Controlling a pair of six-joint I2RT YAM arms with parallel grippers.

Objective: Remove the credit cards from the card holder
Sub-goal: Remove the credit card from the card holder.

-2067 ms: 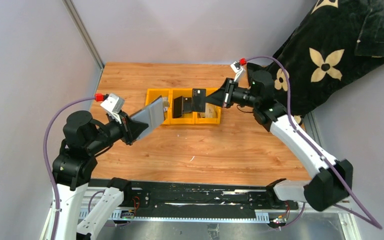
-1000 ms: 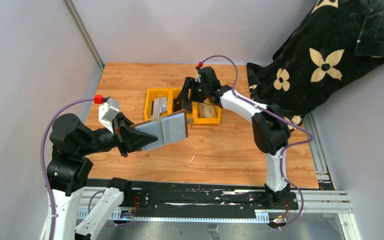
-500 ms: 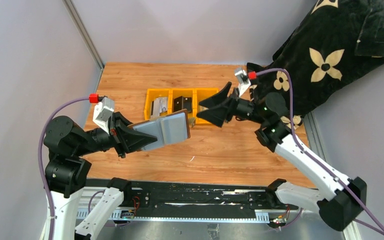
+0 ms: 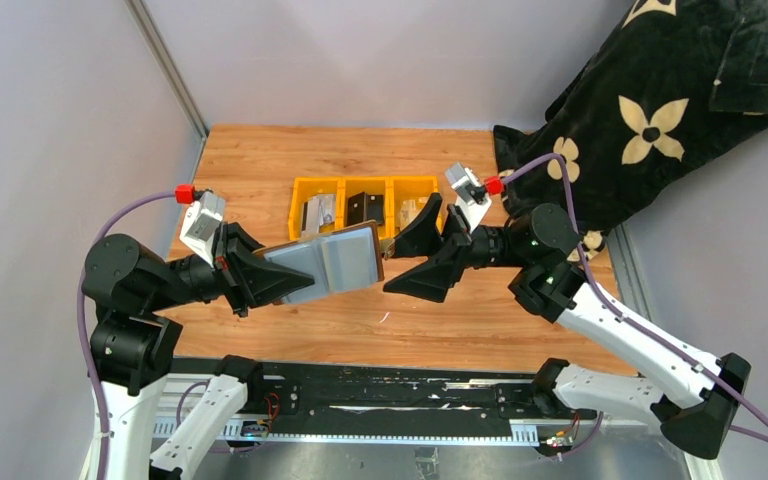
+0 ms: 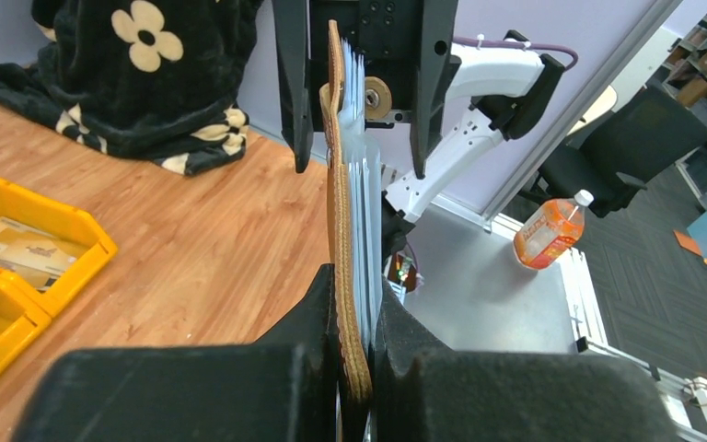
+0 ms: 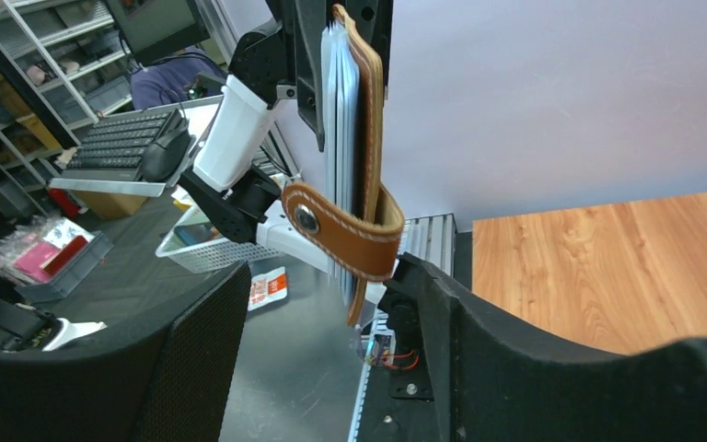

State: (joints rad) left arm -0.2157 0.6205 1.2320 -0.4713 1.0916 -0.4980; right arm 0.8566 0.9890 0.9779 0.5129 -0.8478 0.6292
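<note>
While pinching one end of the brown leather bi-fold card holder [image 4: 335, 258] in the black left gripper [image 4: 265, 275], holding it aloft over the wooden table [image 4: 260, 160], presenting the free end rightward. Hovering the black right gripper [image 4: 398, 262] just beside that end, jaws spread, likely lining up for an extraction pull.

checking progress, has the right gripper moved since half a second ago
Yes. The right gripper moved nearward, away from the yellow bins, closer to the card holder.
</note>
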